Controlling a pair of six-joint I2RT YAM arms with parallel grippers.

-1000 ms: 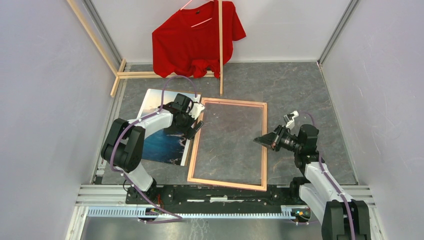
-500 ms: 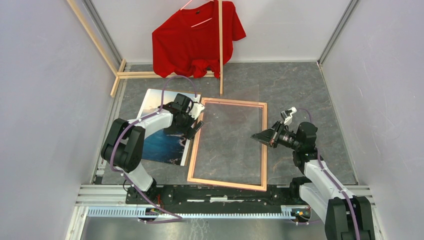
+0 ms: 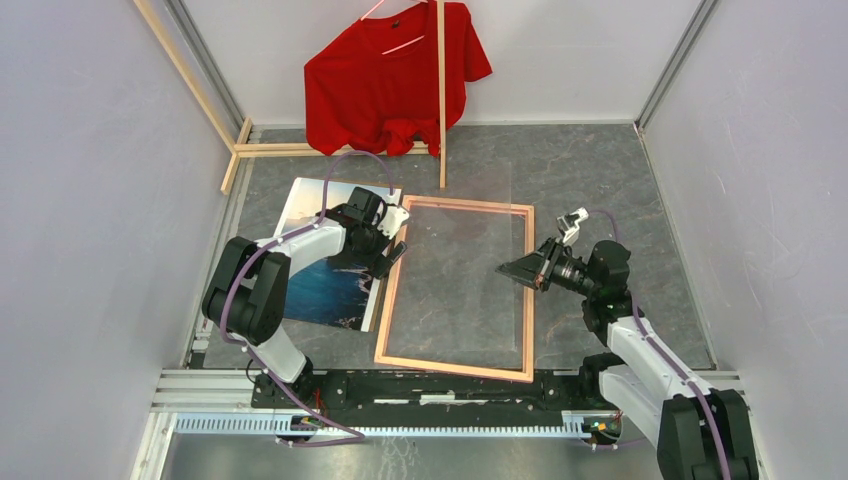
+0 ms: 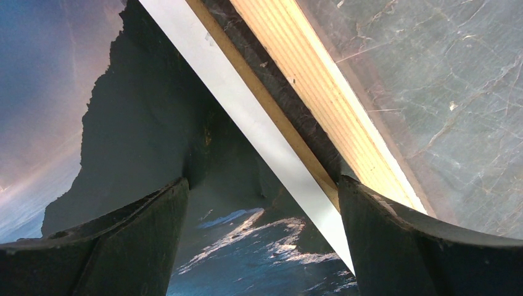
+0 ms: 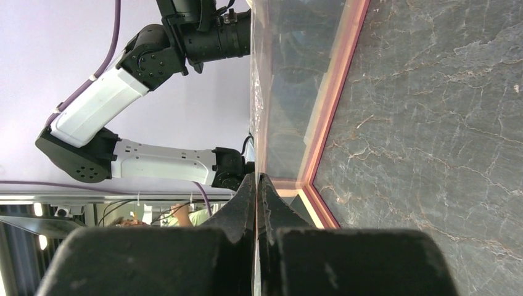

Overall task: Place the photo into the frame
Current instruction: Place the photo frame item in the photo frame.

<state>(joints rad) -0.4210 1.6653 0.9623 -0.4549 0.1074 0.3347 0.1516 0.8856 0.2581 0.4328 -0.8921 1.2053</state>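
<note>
Pink-faced frame (image 3: 455, 365) is shown lying flat at the centre of the grey marbled table (image 3: 600, 170), and the table surface is seen through its opening. The photo (image 3: 325, 290) is laid face up at centre left. It is outside the frame, just beside the left rail, and is partly covered by the left arm (image 3: 300, 245).

In the left wrist view the photo (image 4: 92, 123), with its dark mountains, sea and white margin, is separated from the pale wooden rail of the frame (image 4: 321, 105) by a narrow strip of table. The left gripper (image 3: 390, 255) is held over this boundary. Its fingers (image 4: 123, 246) are spread wide, one over the print and one over the rail, and nothing is clasped between them. Contact with either surface cannot be judged.

The right gripper (image 3: 508, 270) is positioned at centre right, by the frame's right rail. Its fingers are pressed together on the edge of a clear pane (image 3: 470, 185), as is shown in the right wrist view (image 5: 256, 185). There the pane (image 5: 290, 92) is raised off the pink rail of the frame (image 5: 339, 80) on the gripped side. From above, its far edge is seen beyond the frame's top rail.

A red T-shirt (image 3: 390, 80) is hung on a wooden-stick rack (image 3: 441, 100) at upper centre.
</note>
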